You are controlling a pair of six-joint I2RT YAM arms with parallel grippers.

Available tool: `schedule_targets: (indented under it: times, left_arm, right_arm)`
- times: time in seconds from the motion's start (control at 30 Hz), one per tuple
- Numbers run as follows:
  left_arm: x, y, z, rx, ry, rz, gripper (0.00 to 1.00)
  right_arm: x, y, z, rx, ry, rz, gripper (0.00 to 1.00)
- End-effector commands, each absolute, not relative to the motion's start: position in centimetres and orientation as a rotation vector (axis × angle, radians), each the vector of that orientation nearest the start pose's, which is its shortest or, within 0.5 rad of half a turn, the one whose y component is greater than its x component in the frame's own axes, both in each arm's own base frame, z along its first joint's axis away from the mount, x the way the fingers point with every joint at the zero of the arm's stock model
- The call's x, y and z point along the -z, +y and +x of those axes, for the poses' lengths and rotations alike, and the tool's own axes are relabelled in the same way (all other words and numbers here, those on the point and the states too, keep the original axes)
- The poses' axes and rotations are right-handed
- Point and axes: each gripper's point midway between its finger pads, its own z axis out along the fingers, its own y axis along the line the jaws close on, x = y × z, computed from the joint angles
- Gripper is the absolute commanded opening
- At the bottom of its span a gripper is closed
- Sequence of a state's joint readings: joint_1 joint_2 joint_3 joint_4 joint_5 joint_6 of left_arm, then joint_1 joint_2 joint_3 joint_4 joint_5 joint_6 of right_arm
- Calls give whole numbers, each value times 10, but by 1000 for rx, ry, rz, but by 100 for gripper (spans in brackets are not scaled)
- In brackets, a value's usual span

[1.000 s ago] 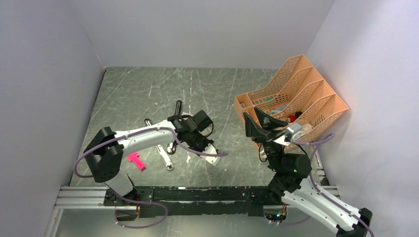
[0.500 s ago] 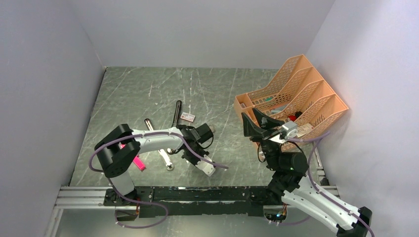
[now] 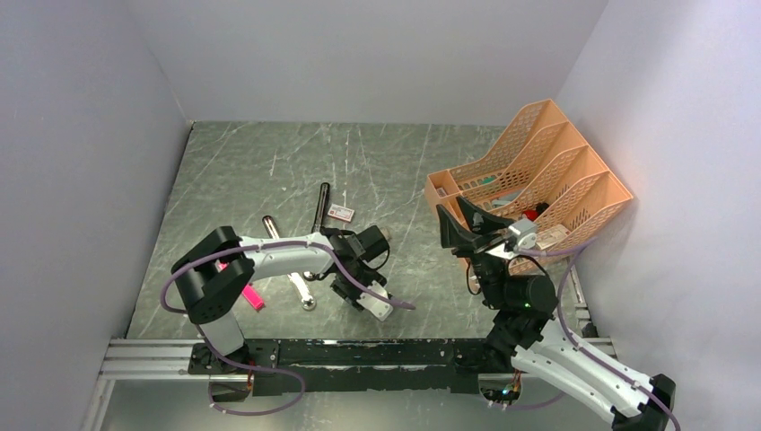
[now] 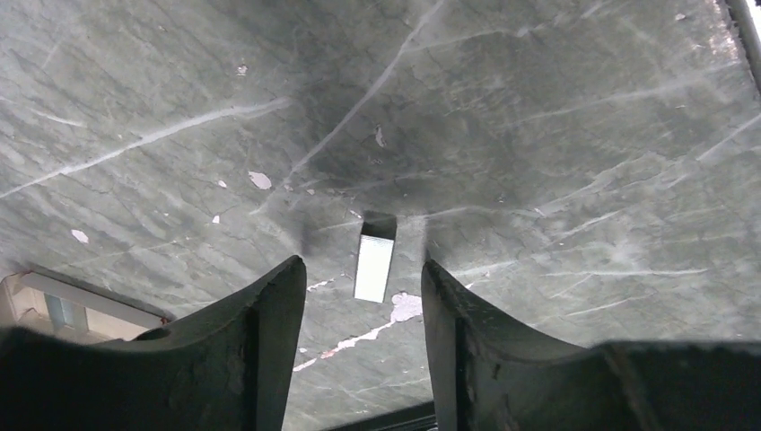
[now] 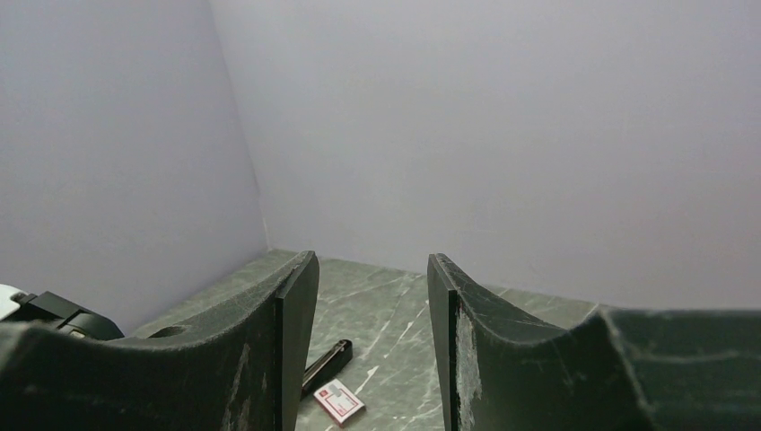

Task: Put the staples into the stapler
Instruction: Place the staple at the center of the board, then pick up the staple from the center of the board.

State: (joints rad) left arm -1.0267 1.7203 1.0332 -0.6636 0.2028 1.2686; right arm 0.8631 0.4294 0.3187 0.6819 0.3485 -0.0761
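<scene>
Your orange file rack (image 3: 538, 153) stands at the right side of the table (image 3: 269, 162), its slanted slots open toward the middle. In the near slots you can see a small red thing (image 3: 537, 213) and some grey and white pieces, too small to name.

The small flat box (image 3: 340, 212) lies on the table just beside the far end of the stapler (image 3: 321, 202). Its label is red and white, but you cannot read the writing in any view.

The stapler lies opened out left of centre, with its black arm pointing away and its chrome rail (image 3: 299, 285) running toward the near edge.

Your left gripper (image 4: 362, 266) points down at the table with its jaws spread. A short silvery strip of staples (image 4: 374, 260) lies flat between the fingers, touching neither.

Your right gripper (image 5: 372, 260) is raised in front of the rack, jaws spread with nothing between them.
</scene>
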Motion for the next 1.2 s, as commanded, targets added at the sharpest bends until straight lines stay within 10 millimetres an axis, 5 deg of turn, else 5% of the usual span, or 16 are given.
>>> schedule_targets:
  times: [0.0, 0.17, 0.3, 0.43, 0.53, 0.6, 0.67, 0.8, 0.93, 1.03, 1.17]
  left_arm:
    - [-26, -273, 173, -242, -1340, -3087, 56]
    - [-76, -288, 188, -202, -1473, -3181, 60]
    - [-138, -303, 203, -261, -1738, -3311, 62]
    - [-209, -305, 216, -562, -2335, -3281, 65]
    - [-262, -299, 214, -934, -2754, -3169, 69]
    - [-287, -290, 212, -1263, -3099, -2905, 73]
    - [-304, -273, 220, -1545, -3527, -2359, 78]
    - [-287, -243, 254, -1464, -3918, -1335, 78]
    - [-254, -194, 295, -1362, -3979, -535, 79]
    - [-230, -138, 322, -1246, -3943, 78, 79]
    - [-195, -74, 329, -1014, -3900, 485, 82]
  right_arm:
    - [-353, 149, 213, -526, 1033, -163, 52]
    - [-365, 139, 211, -488, 1002, -146, 52]
    - [-378, 120, 207, -420, 957, -109, 52]
    - [-381, 116, 206, -344, 940, -154, 60]
    - [-378, 133, 207, -321, 937, -274, 65]
    - [-371, 155, 218, -287, 990, -390, 67]
    - [-355, 185, 231, -268, 1047, -531, 67]
    - [-319, 249, 242, -320, 1097, -883, 67]
    - [-269, 303, 243, -461, 1125, -1262, 67]
    - [-242, 325, 247, -566, 1137, -1427, 67]
    - [-183, 338, 243, -656, 1168, -1738, 69]
